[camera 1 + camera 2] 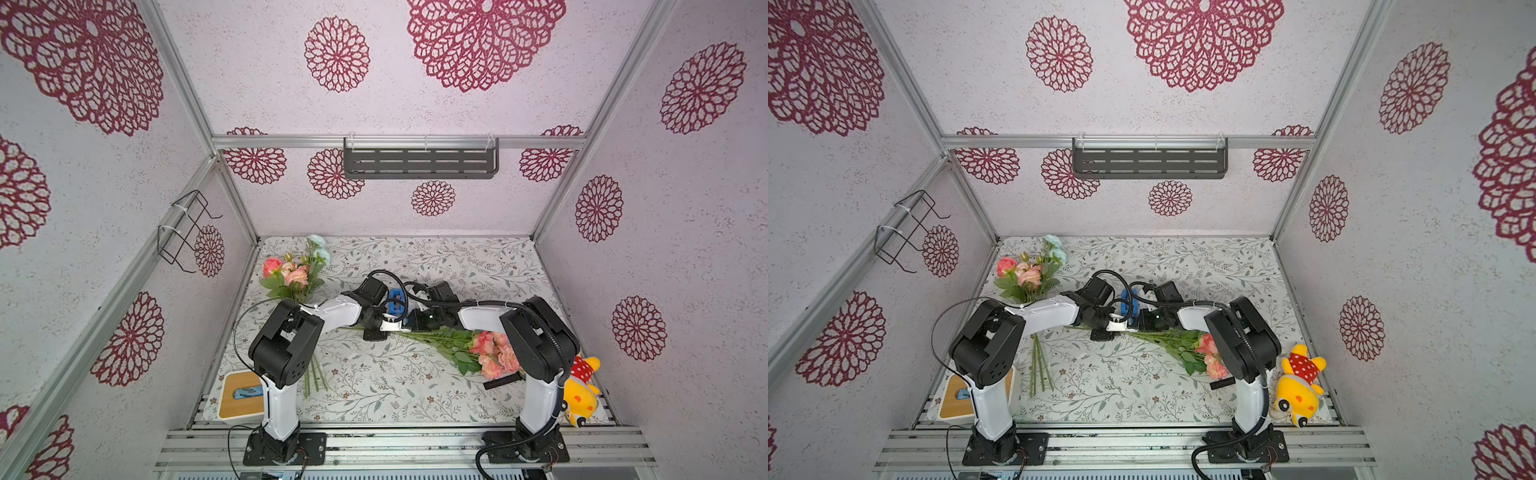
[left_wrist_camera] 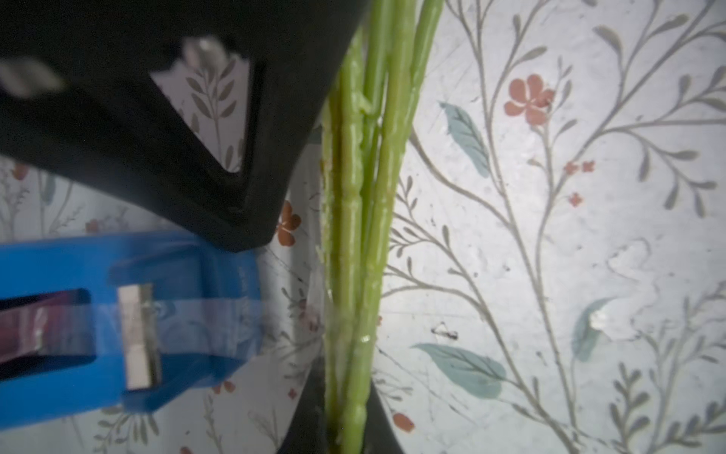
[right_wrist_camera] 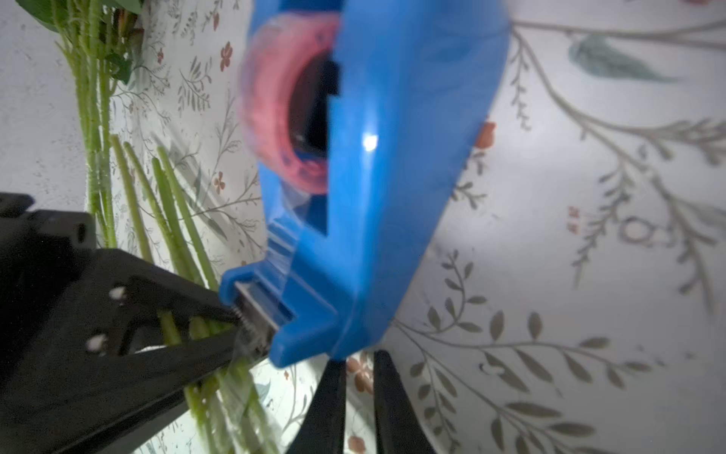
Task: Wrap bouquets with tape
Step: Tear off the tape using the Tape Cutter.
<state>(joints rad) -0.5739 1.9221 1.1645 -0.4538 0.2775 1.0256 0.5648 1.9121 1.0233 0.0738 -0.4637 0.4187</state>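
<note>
One bouquet lies across the table, its pink and peach blooms by the right arm and its green stems running to the middle. My left gripper is shut on those stems and also shows from the side. The blue tape dispenser sits just behind the stems, and a clear strip runs from its cutter to the stems. My right gripper is at the dispenser's near edge, jaws slightly apart with only table showing between them. The second bouquet lies at the back left.
A black wristwatch lies by the first bouquet's blooms. A yellow plush toy sits at the front right, and a wood-topped white box at the front left. A grey shelf and a wire rack hang on the walls.
</note>
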